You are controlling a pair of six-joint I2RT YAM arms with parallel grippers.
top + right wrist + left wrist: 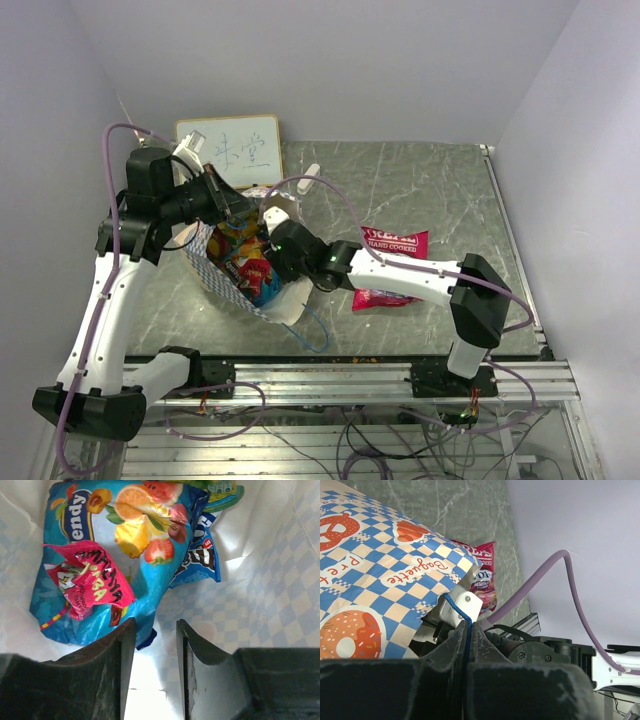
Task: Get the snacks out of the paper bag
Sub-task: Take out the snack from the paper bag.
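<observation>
"Right wrist view first. What is in front of your fingers?"

"My right gripper [152, 645] is down inside the paper bag [270, 595], jaws apart with nothing between them. Just beyond lie the snacks: a big blue fruit packet [125, 545] with a small pink-red packet [92, 577] on top, a dark blue packet [200, 560] behind, and a green packet [225, 491] at the far end."

"And your other arm?"

"My left gripper [468, 645] is pinched tight on the blue cord handle [456, 607], lifting the bag's mouth open."

"How will those packets handle?"

"I judge them light, soft and crinkly, with shiny film that will likely slip. I would take the big blue one by its near sealed edge, where the film lies flat. The puffed middle could slide out or crush what is inside."

"Where would it go?"

"Onto the grey-green marbled table [440, 190]. A large pink-red packet [392, 268] already lies there beside my right arm, and I see room next to it. A white writing board [235, 148] leans at the back, with a small white block [308, 180] near it. Plain pale walls close in on three sides, so I would lift out low and short."
</observation>
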